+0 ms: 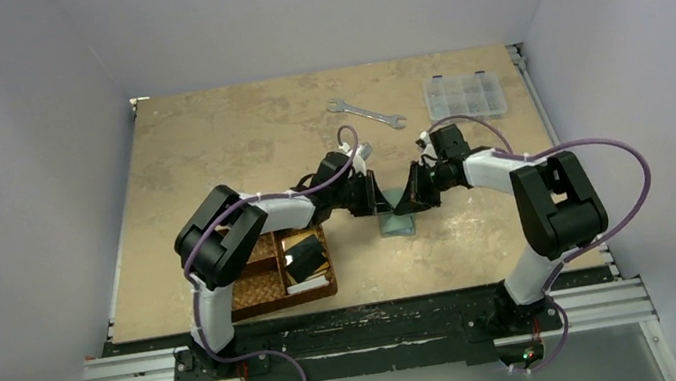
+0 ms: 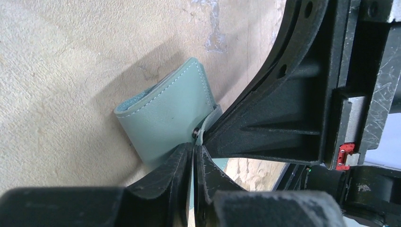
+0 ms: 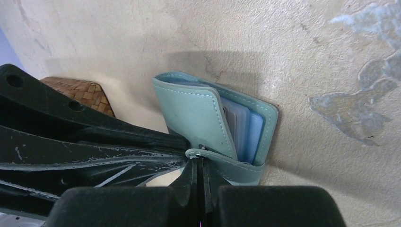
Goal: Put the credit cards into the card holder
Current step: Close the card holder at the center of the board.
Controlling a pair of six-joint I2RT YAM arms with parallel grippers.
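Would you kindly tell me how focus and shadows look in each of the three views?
Left wrist view: the card holder is sharp, its soft shadow falling up-left on the table; the left pincer at the bottom is blurred. Right wrist view: the holder's stitching is crisp, the right pincer blurred. Top view: even light, no glare.

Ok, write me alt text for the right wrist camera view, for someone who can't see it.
A grey-green card holder lies part open on a tan table, blue-grey pockets showing, with the right pincer shut on its snap tab. The left pincer reaches the same spot from the picture's left, and a woven basket corner shows behind it.
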